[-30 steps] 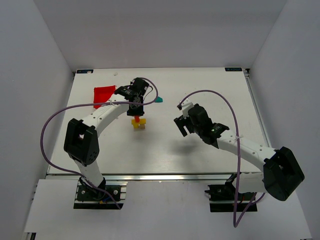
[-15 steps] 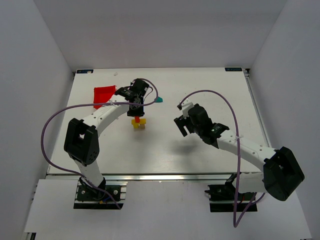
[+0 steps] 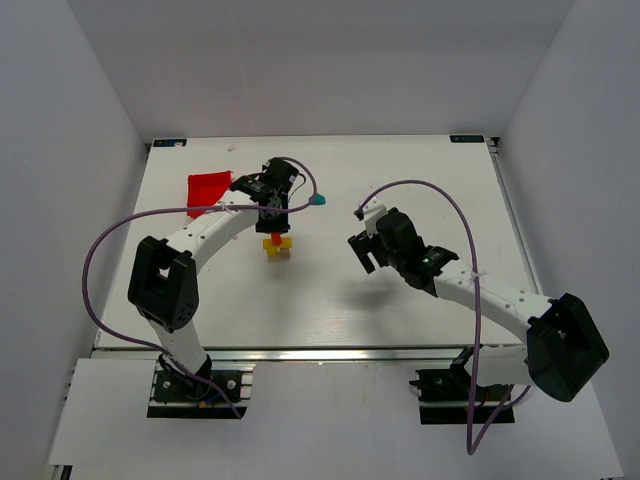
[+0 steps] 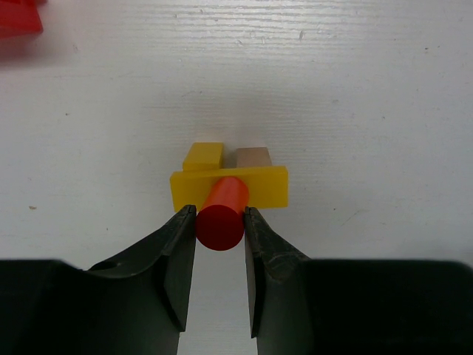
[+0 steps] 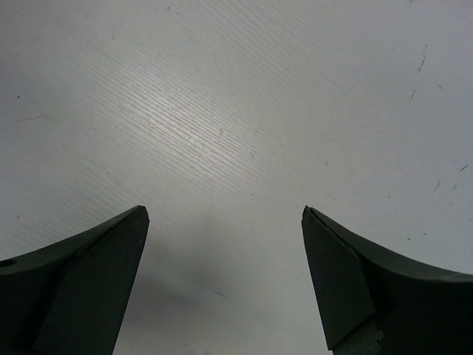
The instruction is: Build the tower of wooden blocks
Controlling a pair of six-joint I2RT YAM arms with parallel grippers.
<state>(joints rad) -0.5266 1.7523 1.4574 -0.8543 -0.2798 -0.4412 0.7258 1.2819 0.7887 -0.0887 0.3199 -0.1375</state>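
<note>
L gripper point(image 4: 219, 213) closed on the red cylinder point(image 4: 221, 222), one pad on each curved side, round end face toward the wrist cam; the cyl. points down at the wood block tower point(image 3: 277, 246), its far end over the yellow bar point(image 4: 262, 188) near mid-span; can't tell if it touches yet. Under the bar, at 11 and 1 o'clock from the cyl., sit a small yellow block point(image 4: 204, 155) and a plain wood block point(image 4: 253, 157), just beside each other.

Judgement: pieces are light, stiff and smooth-painted, so prob. a bit slippery; a round body can twist betw. flat pads, so hold it mid-height, square across; the stack is loose, and a sideways nudge could tip the bar.

Top view: teal piece point(image 3: 318, 200) at 3 o'clock of the L gripper, red bin point(image 3: 208, 188) betw. 9 and 10; R gripper point(image 3: 362, 250) at 3 o'clock of the tower, well apart, jaws wide, holding nothing, over bare table point(image 5: 222, 89).
</note>
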